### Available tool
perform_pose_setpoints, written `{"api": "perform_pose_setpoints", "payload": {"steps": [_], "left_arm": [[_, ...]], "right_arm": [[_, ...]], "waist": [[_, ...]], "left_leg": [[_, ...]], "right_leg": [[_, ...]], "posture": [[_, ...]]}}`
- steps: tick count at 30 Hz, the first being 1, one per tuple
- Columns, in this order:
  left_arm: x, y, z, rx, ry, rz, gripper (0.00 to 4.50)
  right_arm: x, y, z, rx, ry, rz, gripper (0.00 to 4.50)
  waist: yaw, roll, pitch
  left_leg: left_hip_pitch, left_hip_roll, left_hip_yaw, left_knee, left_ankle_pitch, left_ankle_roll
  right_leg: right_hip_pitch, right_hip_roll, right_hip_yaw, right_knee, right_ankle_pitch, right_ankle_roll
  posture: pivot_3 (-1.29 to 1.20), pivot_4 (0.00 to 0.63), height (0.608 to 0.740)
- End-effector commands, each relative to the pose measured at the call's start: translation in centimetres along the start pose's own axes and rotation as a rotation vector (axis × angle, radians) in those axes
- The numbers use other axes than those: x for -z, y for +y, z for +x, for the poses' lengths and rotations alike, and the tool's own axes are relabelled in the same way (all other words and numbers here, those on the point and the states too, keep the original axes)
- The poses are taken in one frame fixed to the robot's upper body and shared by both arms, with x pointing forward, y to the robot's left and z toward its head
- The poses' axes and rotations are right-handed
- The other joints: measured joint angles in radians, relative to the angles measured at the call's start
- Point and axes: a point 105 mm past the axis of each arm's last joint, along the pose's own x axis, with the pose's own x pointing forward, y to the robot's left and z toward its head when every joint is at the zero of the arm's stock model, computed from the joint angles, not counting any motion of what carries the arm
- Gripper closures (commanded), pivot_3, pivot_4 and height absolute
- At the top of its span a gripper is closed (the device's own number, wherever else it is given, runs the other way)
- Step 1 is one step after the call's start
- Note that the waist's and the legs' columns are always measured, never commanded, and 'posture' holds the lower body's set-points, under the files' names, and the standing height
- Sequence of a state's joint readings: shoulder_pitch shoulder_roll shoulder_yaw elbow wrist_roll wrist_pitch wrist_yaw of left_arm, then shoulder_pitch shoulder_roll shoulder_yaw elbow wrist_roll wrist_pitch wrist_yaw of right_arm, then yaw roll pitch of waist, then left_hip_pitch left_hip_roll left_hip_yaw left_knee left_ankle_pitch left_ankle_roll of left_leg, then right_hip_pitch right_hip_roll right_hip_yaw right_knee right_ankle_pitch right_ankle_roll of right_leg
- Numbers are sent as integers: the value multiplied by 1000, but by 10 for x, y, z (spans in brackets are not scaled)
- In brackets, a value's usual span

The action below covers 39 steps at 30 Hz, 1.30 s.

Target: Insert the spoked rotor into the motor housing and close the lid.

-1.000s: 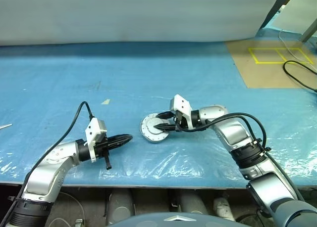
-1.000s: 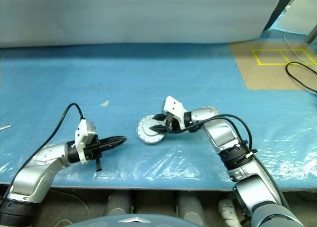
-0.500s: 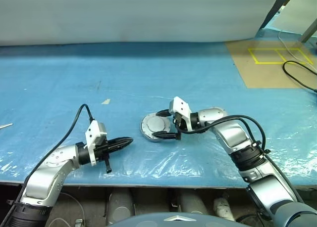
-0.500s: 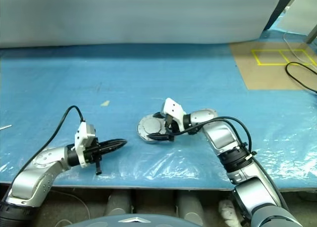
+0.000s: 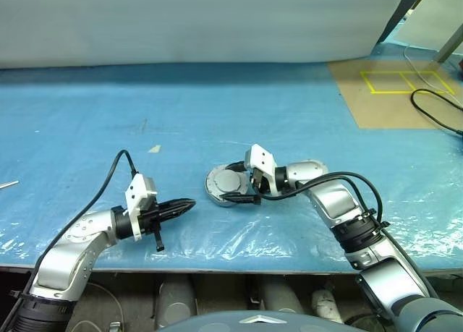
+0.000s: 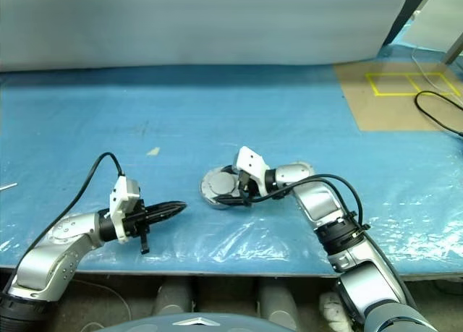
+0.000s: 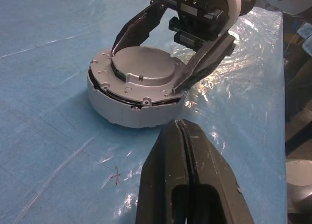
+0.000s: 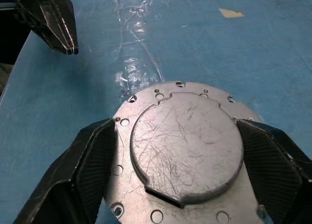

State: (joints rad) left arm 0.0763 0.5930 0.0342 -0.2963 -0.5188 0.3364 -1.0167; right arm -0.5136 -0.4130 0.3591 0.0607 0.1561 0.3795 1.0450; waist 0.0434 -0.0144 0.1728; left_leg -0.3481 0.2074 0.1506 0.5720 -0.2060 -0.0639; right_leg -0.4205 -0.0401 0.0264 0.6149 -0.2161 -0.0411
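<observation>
You've got a round silver-grey metal lid point(image 8: 185, 151), plain face up, fine scratch marks all over it, small dark holes round its rim. Under it the pale grey round metal motor housing point(image 7: 126, 112), with a thin black line at the seam. The black two-fingered right gripper point(image 7: 148, 55) has a dark ribbed texture on its pads point(image 8: 97, 155) and a white block behind. The left gripper point(image 5: 184, 204) is matte black too, on a silver arm with a black cable. The table cover point(image 5: 217, 108) is bright blue sheet with a glossy clear film near you. A tan board point(image 5: 394, 93) carries yellow tape lines.
</observation>
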Motion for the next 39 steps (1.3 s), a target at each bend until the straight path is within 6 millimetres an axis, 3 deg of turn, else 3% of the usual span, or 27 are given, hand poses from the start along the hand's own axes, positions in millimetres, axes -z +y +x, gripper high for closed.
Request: {"api": "perform_pose_setpoints", "payload": {"steps": [1,16,27,34,39], "left_arm": [[-9,0,2,9,-21,37,4500],[-6,2,5,13,-26,38,4500],[-8,1,6,10,-28,37,4500],[-9,1,7,10,-31,38,4500],[-10,0,8,14,-30,37,4500]], "right_arm": [[10,8,2,-38,27,36,1555],[21,8,6,-17,73,22,1568],[-27,1,8,-39,-106,157,1568],[-13,5,8,-40,-47,128,1568],[-18,0,0,-29,-73,153,1568]], "waist": [[0,0,0],[0,0,-1],[-2,0,-1],[0,0,-1],[0,0,-1]], "left_leg": [[0,0,0,0,0,0],[0,0,0,0,0,0],[0,0,0,0,0,0],[-2,0,0,-1,0,0],[-2,0,0,-1,0,0]], "right_leg": [[0,0,0,0,0,0],[0,0,0,0,0,0],[0,0,0,0,0,0],[-1,0,0,-1,0,0],[-1,0,0,-1,0,0]], "posture": [[0,150,740],[0,150,740],[0,150,740],[0,150,740],[0,150,740]]}}
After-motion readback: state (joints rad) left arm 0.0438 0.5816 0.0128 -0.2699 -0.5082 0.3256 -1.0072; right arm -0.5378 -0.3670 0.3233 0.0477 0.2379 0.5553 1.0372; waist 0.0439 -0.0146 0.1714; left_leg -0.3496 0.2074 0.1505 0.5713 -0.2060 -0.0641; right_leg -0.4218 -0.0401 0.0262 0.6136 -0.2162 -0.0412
